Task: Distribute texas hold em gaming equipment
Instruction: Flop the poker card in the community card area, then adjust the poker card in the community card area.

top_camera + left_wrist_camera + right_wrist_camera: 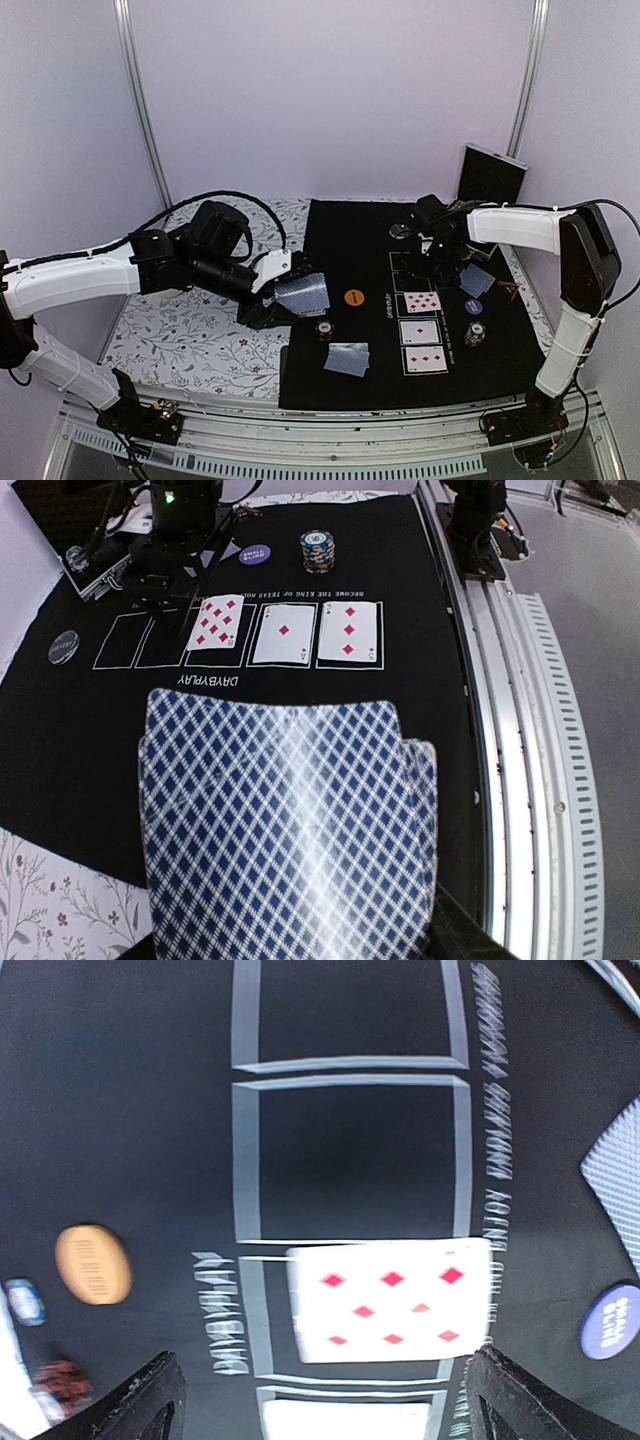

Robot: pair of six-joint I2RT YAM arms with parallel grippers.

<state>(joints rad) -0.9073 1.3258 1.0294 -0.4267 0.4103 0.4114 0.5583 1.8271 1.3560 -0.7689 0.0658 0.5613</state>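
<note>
My left gripper (285, 292) is shut on a fanned stack of blue-checked playing cards (290, 830), held above the black mat's left edge. The stack hides its fingers in the left wrist view. Three face-up diamond cards (423, 301) (420, 331) (425, 360) lie in the mat's printed boxes. My right gripper (440, 257) hovers open above the boxes, its fingertips (150, 1400) wide apart on either side of the diamond card (390, 1300) below. An orange disc (353, 297), a purple disc (474, 306) and a silver disc (399, 231) lie on the mat.
Face-down cards lie at the mat's front (347, 358) and right (478, 281). A red chip stack (324, 329) and a blue-white chip stack (474, 334) stand on the black mat (340, 240). A dark case (490, 175) leans at the back right. A floral cloth (190, 340) covers the left of the table.
</note>
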